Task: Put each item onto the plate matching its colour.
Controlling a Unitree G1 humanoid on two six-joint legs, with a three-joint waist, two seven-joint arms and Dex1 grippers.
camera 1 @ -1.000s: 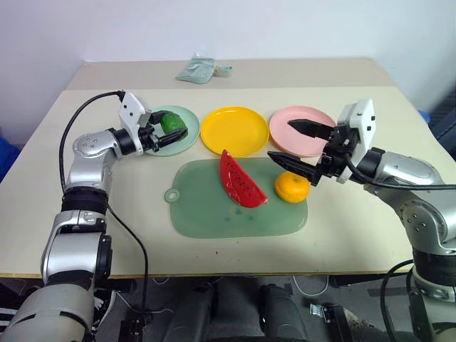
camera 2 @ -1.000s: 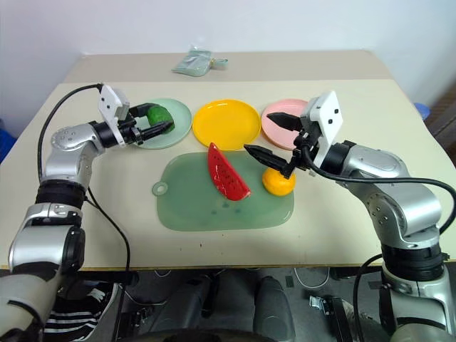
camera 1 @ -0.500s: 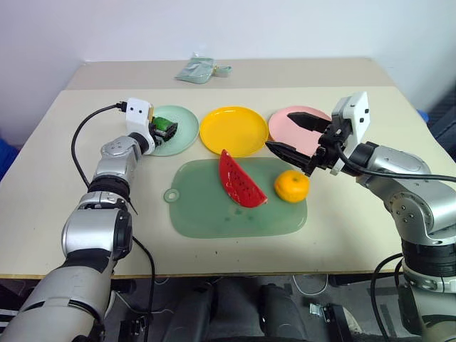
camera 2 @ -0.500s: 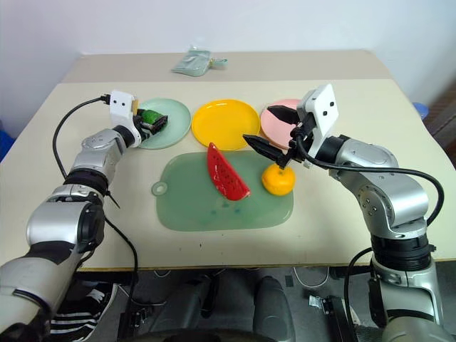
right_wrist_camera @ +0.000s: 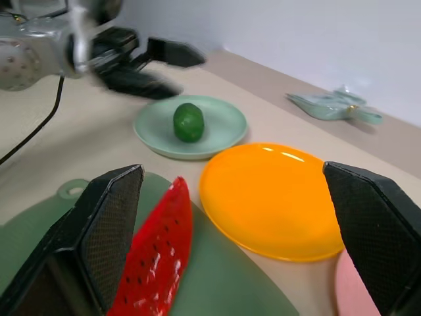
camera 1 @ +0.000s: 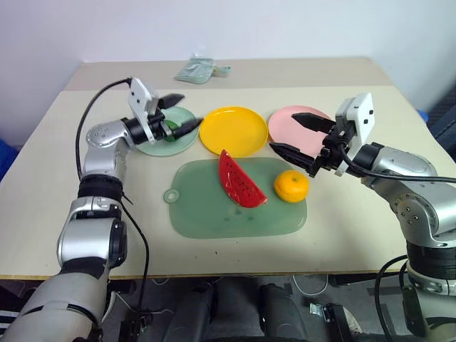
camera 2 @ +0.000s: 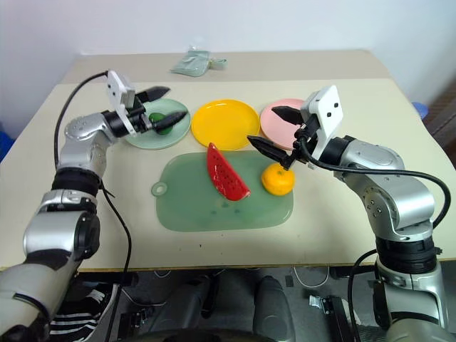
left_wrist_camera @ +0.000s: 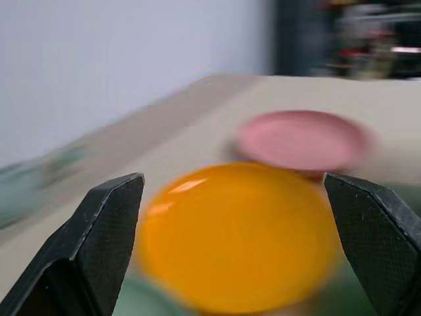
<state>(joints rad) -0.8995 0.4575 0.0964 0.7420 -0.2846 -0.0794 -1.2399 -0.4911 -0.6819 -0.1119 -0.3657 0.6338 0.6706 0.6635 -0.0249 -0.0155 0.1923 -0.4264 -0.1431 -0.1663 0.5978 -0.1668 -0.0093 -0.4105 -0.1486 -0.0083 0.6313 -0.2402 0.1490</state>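
The bumpy dark-green ball [right_wrist_camera: 189,122] lies on the mint green plate [camera 1: 182,142] at the back left. My left gripper [camera 1: 182,114] hovers open just over that plate's right side, beside the ball and pointing toward the yellow plate [camera 1: 234,130]. The red watermelon wedge [camera 1: 239,182] and the orange [camera 1: 291,186] rest on the translucent green mat [camera 1: 214,210]. My right gripper [camera 1: 282,131] is open, held in the air above the orange at the near edge of the pink plate [left_wrist_camera: 299,139]. Both the yellow and the pink plates hold nothing.
A small pale green packet [camera 1: 199,70] lies at the far side of the table, behind the plates. The mat's ring handle [camera 1: 172,195] points to the left. Bare tabletop lies left of the mat and along the front edge.
My left gripper opened and let go of the green ball, which now lies on the green plate. That gripper then swung right toward the yellow plate. The right arm barely moved.
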